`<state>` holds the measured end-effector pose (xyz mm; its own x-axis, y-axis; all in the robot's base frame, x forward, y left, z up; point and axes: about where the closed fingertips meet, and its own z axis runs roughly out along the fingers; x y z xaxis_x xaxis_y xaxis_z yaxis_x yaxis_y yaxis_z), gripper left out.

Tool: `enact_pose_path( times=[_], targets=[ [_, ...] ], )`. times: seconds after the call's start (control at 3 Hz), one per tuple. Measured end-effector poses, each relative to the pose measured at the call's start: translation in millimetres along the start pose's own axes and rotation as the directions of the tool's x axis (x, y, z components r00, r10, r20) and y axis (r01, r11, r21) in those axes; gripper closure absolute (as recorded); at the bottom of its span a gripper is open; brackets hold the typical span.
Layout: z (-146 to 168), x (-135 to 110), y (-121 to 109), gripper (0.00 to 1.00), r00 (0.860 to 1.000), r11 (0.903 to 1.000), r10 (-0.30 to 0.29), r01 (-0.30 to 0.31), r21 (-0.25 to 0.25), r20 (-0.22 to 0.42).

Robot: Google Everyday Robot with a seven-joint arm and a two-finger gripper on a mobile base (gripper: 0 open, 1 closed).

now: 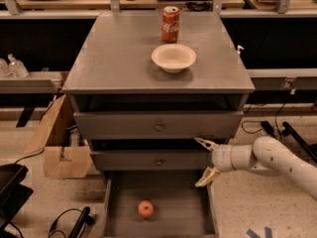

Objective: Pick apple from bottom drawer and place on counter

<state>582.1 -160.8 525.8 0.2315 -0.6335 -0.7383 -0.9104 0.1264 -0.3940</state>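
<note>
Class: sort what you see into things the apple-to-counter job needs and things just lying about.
Job: apple, lying in the open bottom drawer; counter; claw, open, by the right end of the middle drawer.
Lying about: soda can and bowl on the counter; cardboard box on the floor.

Warm overhead light is hitting the counter [124,58] evenly, with no hard glare, just a faint sheen showing on the soda can [170,25] and the bowl [173,57]. The overhang is throwing deep shadow over the gap above the top drawer [124,125]. Recesses far left and far right are going near black. The bottom drawer [173,192] is sitting dim, and the apple [145,208] is reading dull red. The gripper [197,162], fingers spread, at the right end of the middle drawer [143,160], is catching light. The white arm [277,160] is coming out brightest. The whole frame is looking soft, edges smearing slightly.
</note>
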Motion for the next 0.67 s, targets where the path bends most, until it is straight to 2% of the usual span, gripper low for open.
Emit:
enact_pose_path(
  times=[0.33, 0.67],
  targets=[
    [12.1, 65.0, 51.9, 0.0, 0.995, 0.9896, 0.098, -0.097, -0.106, 0.013],
    [15.9, 58.8, 53.8, 0.0, 0.995, 0.9895, 0.097, -0.094, -0.109, 0.023]
  ],
)
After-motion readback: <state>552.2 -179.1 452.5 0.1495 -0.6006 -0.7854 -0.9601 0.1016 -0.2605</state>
